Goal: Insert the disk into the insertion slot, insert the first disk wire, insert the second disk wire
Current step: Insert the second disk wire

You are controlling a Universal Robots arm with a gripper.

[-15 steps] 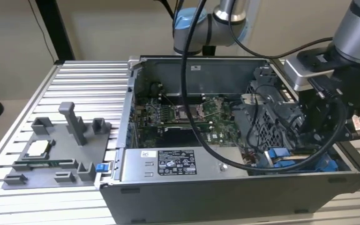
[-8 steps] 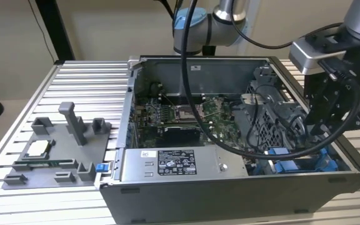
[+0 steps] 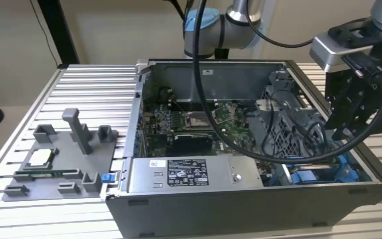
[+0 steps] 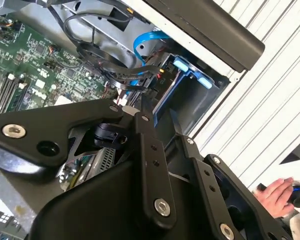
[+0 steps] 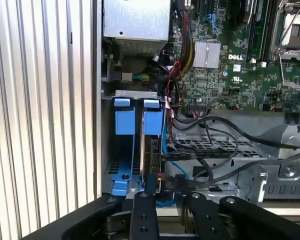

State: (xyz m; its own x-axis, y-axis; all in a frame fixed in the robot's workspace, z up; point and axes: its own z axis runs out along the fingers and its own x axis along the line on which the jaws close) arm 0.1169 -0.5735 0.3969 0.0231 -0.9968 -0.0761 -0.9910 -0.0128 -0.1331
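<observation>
The disk (image 5: 153,150) stands on edge in the insertion slot (image 5: 121,165), with its bright blue frame (image 5: 152,117) showing above it. In the exterior view the slot (image 3: 310,175) lies at the case's front corner on the exterior view's right, with blue fittings in it. My gripper (image 5: 166,181) hovers just over the disk's near end, jaws apart, and one fingertip (image 5: 150,179) overlaps the disk's edge. Nothing sits between the fingers. A blue wire (image 5: 164,150) and black wires (image 5: 215,125) run right beside the disk. The gripper (image 3: 338,133) hangs above that corner, and its black fingers (image 4: 149,150) point into the bay.
The open grey case (image 3: 244,209) stands on a ribbed metal table (image 3: 91,99). A labelled power-supply box (image 3: 187,173) and the green motherboard (image 5: 240,75) fill its inside. A grey fixture tray (image 3: 58,159) lies at the exterior view's left. A person's hand (image 4: 277,196) holds a dark object beside the table.
</observation>
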